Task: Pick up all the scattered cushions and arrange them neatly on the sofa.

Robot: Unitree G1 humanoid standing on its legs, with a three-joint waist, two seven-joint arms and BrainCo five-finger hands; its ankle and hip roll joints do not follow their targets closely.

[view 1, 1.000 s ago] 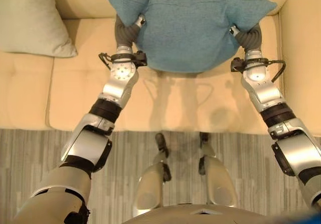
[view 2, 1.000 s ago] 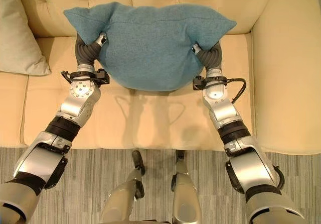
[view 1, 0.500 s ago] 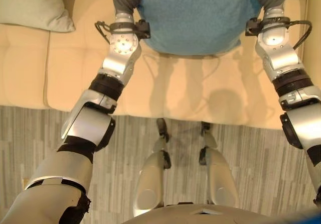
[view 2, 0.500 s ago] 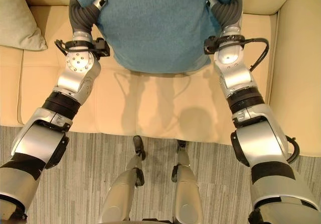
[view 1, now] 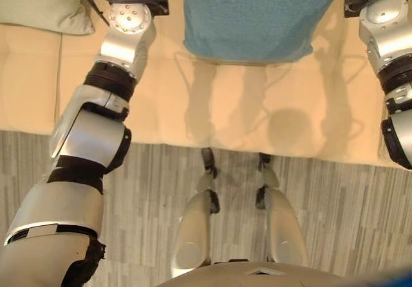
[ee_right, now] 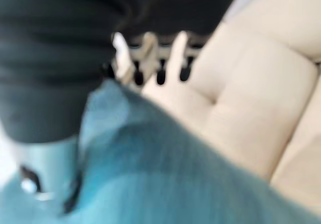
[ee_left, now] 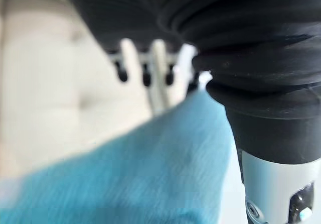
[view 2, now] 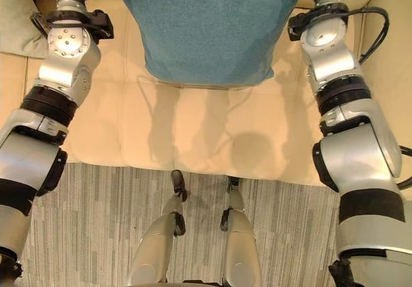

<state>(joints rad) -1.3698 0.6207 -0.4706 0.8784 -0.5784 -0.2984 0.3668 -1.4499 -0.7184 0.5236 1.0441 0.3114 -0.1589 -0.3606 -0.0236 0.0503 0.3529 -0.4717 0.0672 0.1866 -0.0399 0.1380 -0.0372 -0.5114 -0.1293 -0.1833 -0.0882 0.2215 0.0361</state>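
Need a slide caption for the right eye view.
Both arms have let go of the blue cushion on the cream sofa seat, a pale cushion lying at left.

blue cushion (view 2: 206, 29): top cut off by frame edge | beige cushion (view 1: 38, 4): partly cropped

Teal cushion (view 1: 257, 13) rests on the cream sofa (view 1: 212, 100), upper centre, top part cut off by the frame edge; lower edge sags w/ rounded corners, its shadow on the seat just below. Left arm runs up from lower left, wrist at top left beside the cushion's left edge. Right arm along the right edge, wrist at top right, near the cushion's right side. Hands themselves are cut off by the top edge, so grip can't be read. Pale beige cushion (view 1: 42, 4) sits on the sofa at top left, well apart from the teal one. Grey striped floor (view 1: 148, 222) in front of the sofa.
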